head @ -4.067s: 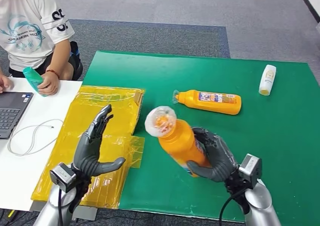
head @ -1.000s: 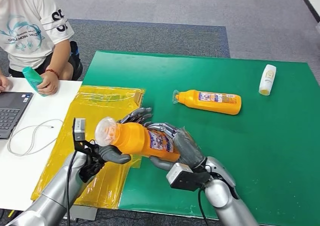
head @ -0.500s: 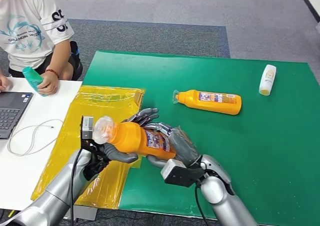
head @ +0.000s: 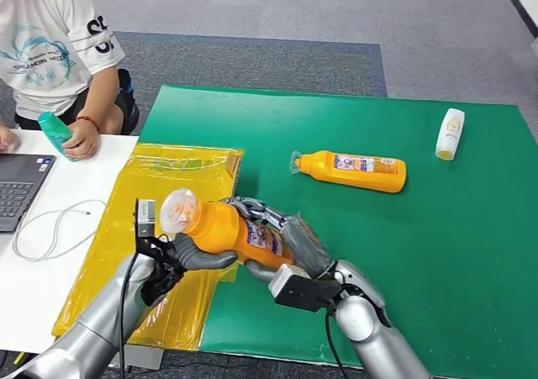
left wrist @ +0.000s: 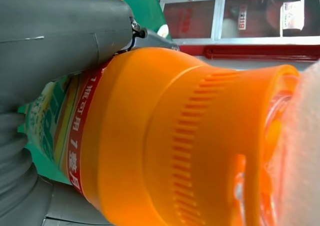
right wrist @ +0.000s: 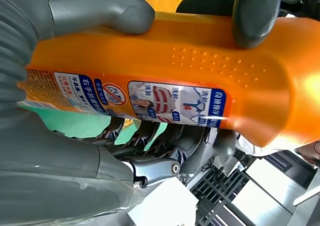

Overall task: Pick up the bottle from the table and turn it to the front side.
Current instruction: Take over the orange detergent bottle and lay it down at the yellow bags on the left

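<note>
An orange bottle (head: pixel 231 230) with a blue-and-white label hangs sideways above the left edge of the green mat (head: pixel 444 253). Its plastic-wrapped cap (head: pixel 176 210) points toward the yellow sheet. My left hand (head: pixel 190 254) grips the neck end, thumb underneath and fingers curled over the far side. My right hand (head: pixel 299 244) holds the base end. The left wrist view shows my left hand (left wrist: pixel 56 30) pressed on the bottle (left wrist: pixel 151 136) near its ribbed shoulder. In the right wrist view my right hand (right wrist: pixel 56 151) wraps the bottle (right wrist: pixel 226 65), label facing the camera.
A second orange bottle (head: pixel 352 171) lies on the mat behind, and a small white bottle (head: pixel 450 133) lies at the far right. A yellow plastic sheet (head: pixel 165 177) covers the left. A person (head: pixel 50 51) holding a teal bottle (head: pixel 55 133) sits by a laptop (head: pixel 16 190).
Four seconds ago my right hand alone held the bottle and the left was open. Now both hold it sideways. In the last second the left fingers closed onto it.
</note>
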You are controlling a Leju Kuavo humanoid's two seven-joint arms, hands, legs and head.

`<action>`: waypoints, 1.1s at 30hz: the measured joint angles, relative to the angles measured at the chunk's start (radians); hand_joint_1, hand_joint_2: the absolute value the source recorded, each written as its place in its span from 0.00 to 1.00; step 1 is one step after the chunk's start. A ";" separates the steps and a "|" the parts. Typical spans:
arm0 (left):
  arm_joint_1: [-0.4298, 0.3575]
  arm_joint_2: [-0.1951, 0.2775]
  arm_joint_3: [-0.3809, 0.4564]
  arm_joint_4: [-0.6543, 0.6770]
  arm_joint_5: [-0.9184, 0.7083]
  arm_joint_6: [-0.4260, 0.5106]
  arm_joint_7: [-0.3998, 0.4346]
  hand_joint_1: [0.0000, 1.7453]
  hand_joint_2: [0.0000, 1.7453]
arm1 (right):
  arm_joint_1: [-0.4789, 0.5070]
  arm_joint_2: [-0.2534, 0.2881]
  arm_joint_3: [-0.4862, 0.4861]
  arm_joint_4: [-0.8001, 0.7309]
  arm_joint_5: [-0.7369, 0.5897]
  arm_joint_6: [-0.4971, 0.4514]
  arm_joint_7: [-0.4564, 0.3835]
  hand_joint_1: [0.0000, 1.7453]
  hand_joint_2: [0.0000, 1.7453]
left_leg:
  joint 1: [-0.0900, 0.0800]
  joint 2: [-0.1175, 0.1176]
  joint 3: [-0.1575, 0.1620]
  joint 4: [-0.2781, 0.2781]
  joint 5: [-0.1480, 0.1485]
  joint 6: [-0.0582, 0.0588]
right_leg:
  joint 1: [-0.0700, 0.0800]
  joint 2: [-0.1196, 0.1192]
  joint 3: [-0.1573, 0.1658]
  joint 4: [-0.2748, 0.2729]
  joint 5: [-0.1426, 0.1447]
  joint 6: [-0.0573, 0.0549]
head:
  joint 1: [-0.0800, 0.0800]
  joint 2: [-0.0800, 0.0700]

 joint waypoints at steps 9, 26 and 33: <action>0.044 -0.006 0.024 -0.040 -0.038 0.018 -0.031 1.00 1.00 | 0.008 0.000 0.002 0.000 -0.014 0.010 0.003 0.04 1.00 | 0.000 0.000 0.000 0.000 0.000 0.000 | 0.000 0.000 0.000 0.000 0.000 0.000 | 0.000 0.000; 0.091 -0.012 0.049 -0.104 -0.147 0.056 -0.068 1.00 1.00 | 0.017 0.000 -0.021 0.000 -0.065 0.040 0.013 0.00 1.00 | 0.000 0.000 0.000 0.000 0.000 0.000 | 0.000 0.000 0.000 0.000 0.000 0.000 | 0.000 0.000; 0.113 -0.006 0.043 -0.157 -0.290 0.198 -0.080 1.00 1.00 | 0.023 0.000 -0.093 0.003 -0.105 0.034 0.015 0.00 1.00 | 0.000 0.000 0.000 0.000 0.000 0.000 | 0.000 0.000 0.000 0.000 0.000 0.000 | 0.000 0.000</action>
